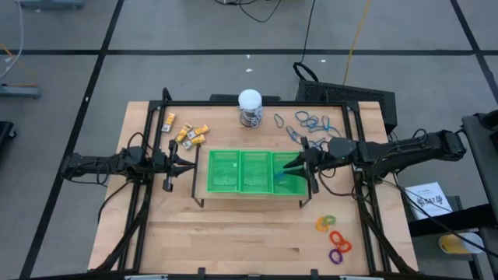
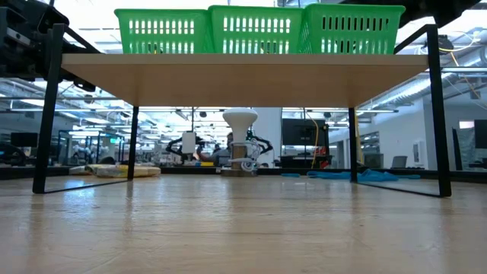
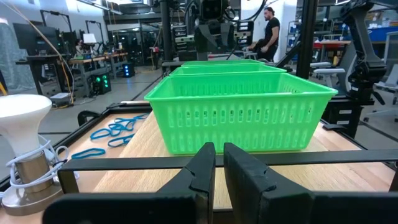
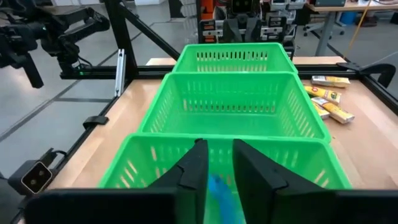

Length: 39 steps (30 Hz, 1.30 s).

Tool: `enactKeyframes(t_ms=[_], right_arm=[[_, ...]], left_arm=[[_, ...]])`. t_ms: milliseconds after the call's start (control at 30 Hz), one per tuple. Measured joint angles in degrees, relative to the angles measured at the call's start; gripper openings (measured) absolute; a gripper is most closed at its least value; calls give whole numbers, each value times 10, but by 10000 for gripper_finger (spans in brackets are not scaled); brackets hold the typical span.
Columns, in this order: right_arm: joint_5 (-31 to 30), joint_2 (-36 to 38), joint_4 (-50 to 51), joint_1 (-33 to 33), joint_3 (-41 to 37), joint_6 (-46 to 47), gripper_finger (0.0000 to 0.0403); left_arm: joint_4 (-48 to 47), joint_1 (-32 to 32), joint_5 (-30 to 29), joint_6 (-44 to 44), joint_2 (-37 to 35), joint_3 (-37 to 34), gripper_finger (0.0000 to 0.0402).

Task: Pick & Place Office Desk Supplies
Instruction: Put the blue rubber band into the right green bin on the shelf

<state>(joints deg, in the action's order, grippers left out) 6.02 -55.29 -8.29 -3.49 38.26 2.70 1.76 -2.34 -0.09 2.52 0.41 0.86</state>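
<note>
- Your pale wooden worktop [image 1: 233,233] carries the green three-compartment plastic tray [image 1: 226,189] raised on a black-legged stand; the step in hand looks like a drop of one supply into the compartment at the right arm's end.
- Your right hand [image 4: 216,163] hangs over that end compartment, its fingers a narrow gap apart, with a thin blue loop [image 4: 219,186] showing just below them; whether the loop is pinched or already loose you cannot tell.
- Your left hand [image 3: 219,163] waits just outside the tray's opposite end, fingers pressed together, holding nothing.
- The remaining supplies lie on the worktop: a cluster of thin blue and grey loops [image 1: 311,122] behind the tray, orange, purple and green rings [image 1: 334,238] in front, small yellow-and-white blocky pieces [image 1: 189,134] near the left arm.
- Next, you likely need the loop clear of the fingers, then a lift clear of the tray wall before reaching for another loop.
</note>
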Motion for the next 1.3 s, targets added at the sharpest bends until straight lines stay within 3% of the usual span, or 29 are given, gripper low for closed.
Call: enactKeyframes(t_ms=[233,333,433,700,833,1300], right_arm=[[-7,4,6,4,0,-11,114],[-48,18,14,10,0,-28,122],[-119,40,33,20,0,-47,125],[-391,103,130,59,0,-35,126],[-466,108,202,86,0,4,126],[-479,105,233,159,-119,122,126]], left_arm=[[0,0,0,0,0,0,45],[0,0,0,0,0,0,45],[0,0,0,0,0,0,45],[0,0,0,0,0,0,45],[0,0,0,0,0,0,45],[0,0,0,0,0,0,45]])
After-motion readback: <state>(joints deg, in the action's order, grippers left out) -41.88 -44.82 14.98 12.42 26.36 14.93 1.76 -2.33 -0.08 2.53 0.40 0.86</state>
